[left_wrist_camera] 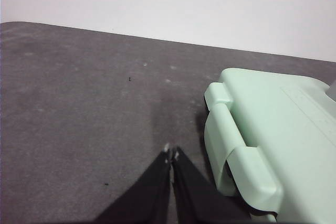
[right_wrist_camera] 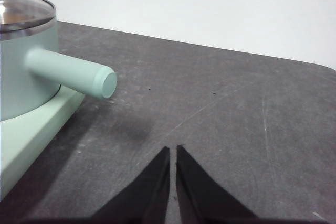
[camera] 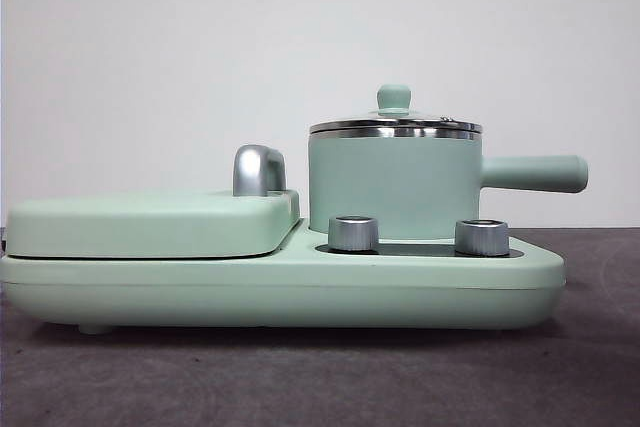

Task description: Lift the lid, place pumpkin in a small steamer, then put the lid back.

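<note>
The small steamer (camera: 395, 187), a mint-green pot with a long side handle (camera: 535, 173), stands on the right half of the mint-green cooker base (camera: 280, 287). The glass lid (camera: 395, 119) with its mint knob sits on the pot. The pot (right_wrist_camera: 21, 72) and lid (right_wrist_camera: 23, 11) also show in the right wrist view. The pumpkin is out of view. My left gripper (left_wrist_camera: 171, 153) is shut and empty over the grey table beside the cooker's end. My right gripper (right_wrist_camera: 173, 150) is shut and empty over the table, short of the pot's handle (right_wrist_camera: 71, 74). Neither arm shows in the front view.
The wide flat griddle cover (camera: 150, 222) with a chrome handle (camera: 258, 169) fills the base's left half; it also shows in the left wrist view (left_wrist_camera: 273, 129). Two steel dials (camera: 353, 233) (camera: 481, 237) stand at the base's front. A white wall runs behind the table.
</note>
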